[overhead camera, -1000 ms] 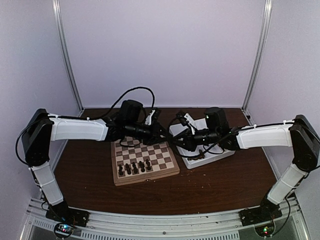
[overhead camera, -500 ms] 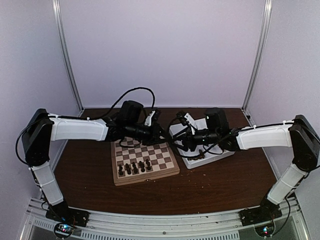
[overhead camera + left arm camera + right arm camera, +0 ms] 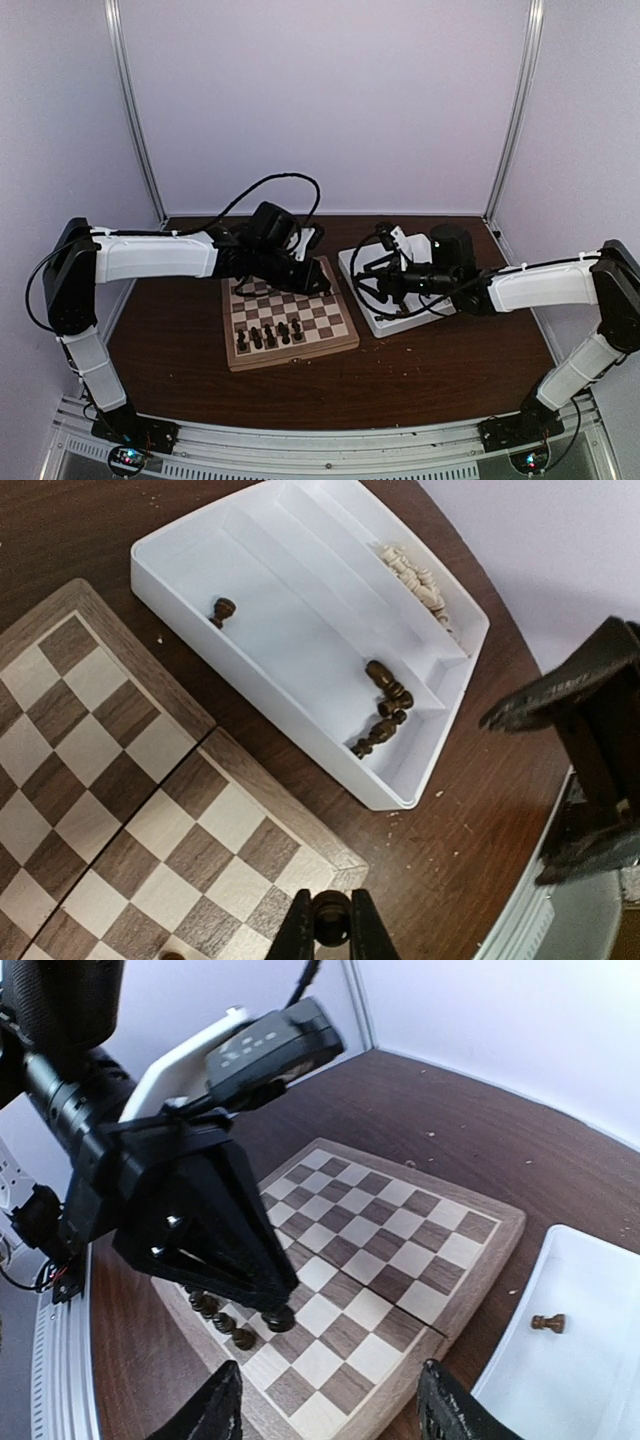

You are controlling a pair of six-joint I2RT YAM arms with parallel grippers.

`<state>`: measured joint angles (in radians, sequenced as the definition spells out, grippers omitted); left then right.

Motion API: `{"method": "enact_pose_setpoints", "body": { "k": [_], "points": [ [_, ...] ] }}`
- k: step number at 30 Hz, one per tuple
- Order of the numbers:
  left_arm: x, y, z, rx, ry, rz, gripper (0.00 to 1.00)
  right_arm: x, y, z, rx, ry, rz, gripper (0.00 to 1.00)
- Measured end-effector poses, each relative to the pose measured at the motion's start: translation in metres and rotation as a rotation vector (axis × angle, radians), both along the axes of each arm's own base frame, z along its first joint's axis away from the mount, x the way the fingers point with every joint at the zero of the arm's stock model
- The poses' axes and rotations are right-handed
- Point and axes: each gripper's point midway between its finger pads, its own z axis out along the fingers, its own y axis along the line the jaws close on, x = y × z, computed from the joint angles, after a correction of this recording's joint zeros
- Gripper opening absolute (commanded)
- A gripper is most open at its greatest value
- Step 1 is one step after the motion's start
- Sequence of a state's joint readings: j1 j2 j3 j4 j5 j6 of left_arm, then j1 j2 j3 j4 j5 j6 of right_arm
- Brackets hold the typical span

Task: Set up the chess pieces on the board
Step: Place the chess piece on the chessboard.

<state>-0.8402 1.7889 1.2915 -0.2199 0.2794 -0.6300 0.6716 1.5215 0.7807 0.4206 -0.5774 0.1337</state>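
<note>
My left gripper (image 3: 330, 932) is shut on a dark chess piece (image 3: 331, 920), just above the board's (image 3: 150, 810) corner nearest the tray. In the right wrist view that held piece (image 3: 280, 1317) hangs over a square next to several dark pieces (image 3: 220, 1320) standing on the board (image 3: 400, 1230). From above, these pieces (image 3: 270, 335) form a row near the board's (image 3: 295, 352) front edge, with the left gripper (image 3: 322, 285) at its right side. My right gripper (image 3: 335, 1410) is open and empty, hovering off the board's tray-side edge (image 3: 370, 283).
A white compartmented tray (image 3: 300, 730) lies right of the board. It holds a cluster of dark pieces (image 3: 385, 705), one lone dark pawn (image 3: 222, 610) and pale cream pieces (image 3: 415, 575). The pawn (image 3: 547, 1323) also shows in the right wrist view. The right gripper's body (image 3: 580, 740) looms beside the tray.
The right gripper has opened and its arm has drawn back to the right, away from the left gripper. The left gripper stayed shut on its piece and shifted slightly over the board's right side.
</note>
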Motion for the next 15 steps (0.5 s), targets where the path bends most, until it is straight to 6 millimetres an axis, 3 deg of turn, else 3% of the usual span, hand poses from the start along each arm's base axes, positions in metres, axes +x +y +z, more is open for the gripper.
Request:
{"method": "enact_pose_setpoints", "body": {
  "k": [7,11,15],
  "points": [
    [-0.009,0.003,-0.01,0.138,-0.111,-0.057,0.0,0.028,-0.034,0.004,0.043,-0.008,-0.169,0.62],
    [-0.012,0.004,-0.013,0.169,-0.13,-0.074,0.0,0.04,-0.05,-0.001,0.06,0.011,-0.255,0.73],
    [-0.011,0.005,-0.014,0.184,-0.15,-0.08,0.0,0.047,-0.06,-0.003,0.08,0.032,-0.307,0.99]
  ]
}}
